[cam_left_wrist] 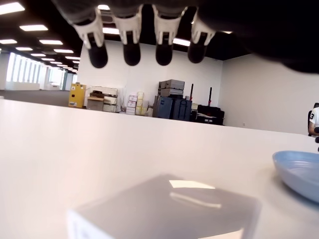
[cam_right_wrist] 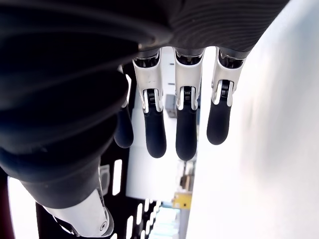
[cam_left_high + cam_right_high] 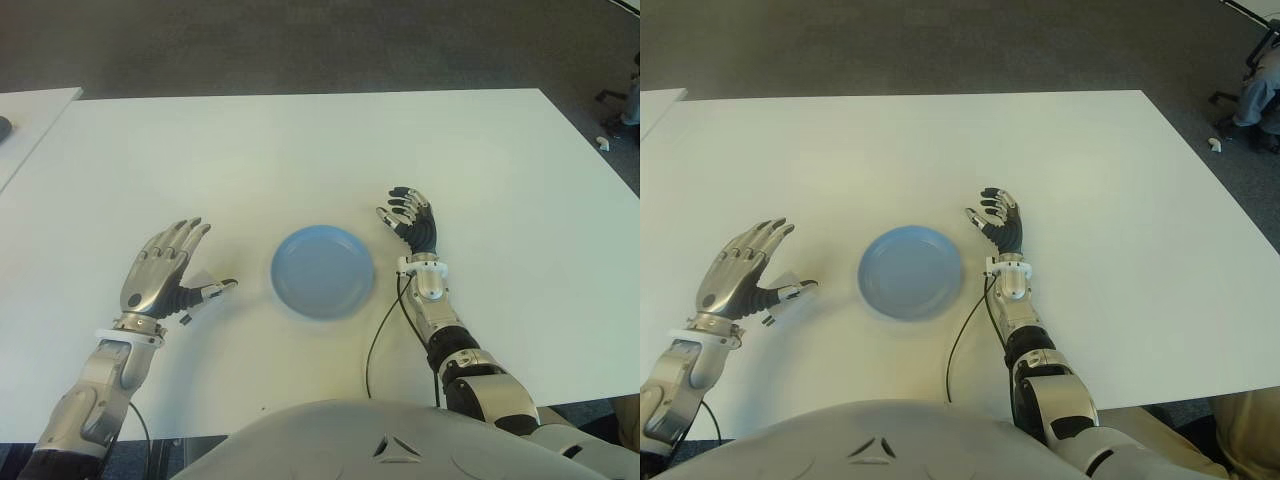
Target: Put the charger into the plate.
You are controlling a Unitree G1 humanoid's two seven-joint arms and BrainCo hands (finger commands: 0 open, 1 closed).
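Note:
A white, box-shaped charger (image 1: 169,209) lies on the white table (image 3: 300,150), to the left of the plate. My left hand (image 3: 170,265) hovers over it with fingers spread and thumb (image 3: 215,290) stretched beside it; most of the charger (image 3: 203,277) is hidden under the palm in the eye views. The fingers do not close on it. The round blue plate (image 3: 322,272) sits empty at the table's centre front. My right hand (image 3: 410,225) shows just right of the plate, fingers loosely extended, holding nothing.
A black cable (image 3: 380,335) runs from my right wrist to the table's front edge, close to the plate. A second white table (image 3: 30,110) stands at far left. A seated person's leg (image 3: 1255,95) shows beyond the table's far right corner.

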